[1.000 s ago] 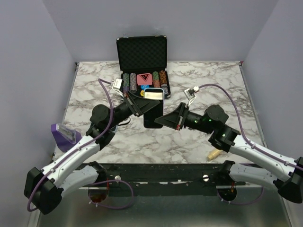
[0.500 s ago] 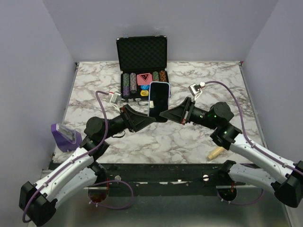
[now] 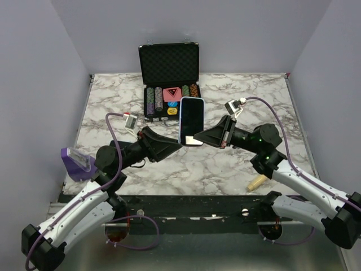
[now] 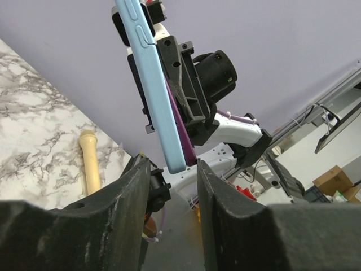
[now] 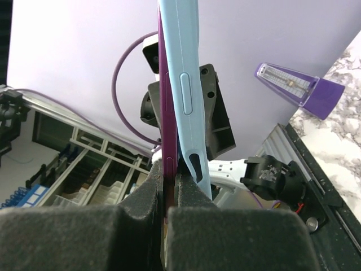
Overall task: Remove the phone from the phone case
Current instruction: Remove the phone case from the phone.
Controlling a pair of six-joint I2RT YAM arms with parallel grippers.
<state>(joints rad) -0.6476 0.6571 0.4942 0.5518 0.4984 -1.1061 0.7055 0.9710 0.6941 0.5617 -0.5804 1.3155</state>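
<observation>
Partway through the peeling step. Holding the phone (image 3: 190, 118) upright in the air above the bench (image 3: 237, 164), in front of the open chip box (image 3: 169, 84), with the right claw (image 3: 192, 140) pinched fully shut on its lower end. From the right wrist view, apparently gripping the purple body of the phone itself, with the pale blue case (image 5: 189, 84) lying along one side and its bottom corner seemingly sitting clear of the fingers (image 5: 141, 226). Extent of any loosening higher up: cannot tell. Hovering just beside the phone's lower left with the left claw (image 3: 178, 144), about half open and holding nothing. From the left wrist view, looking up between the spread pads at the case edge-on, apart from both.

Judged not yet done: phone and case together, and seated at the top end as far as can be told. Next, bring the left claw in onto the blue lip only, at that bottom corner, and close without catching the purple body. Then draw the case sideways and away while keeping the right claw's pinch firm. Calls for a thin, exact bite and a steady counter-hold. Risks twisting the phone out of the pinch if pulled too hard, with a drop to the bench below.
</observation>
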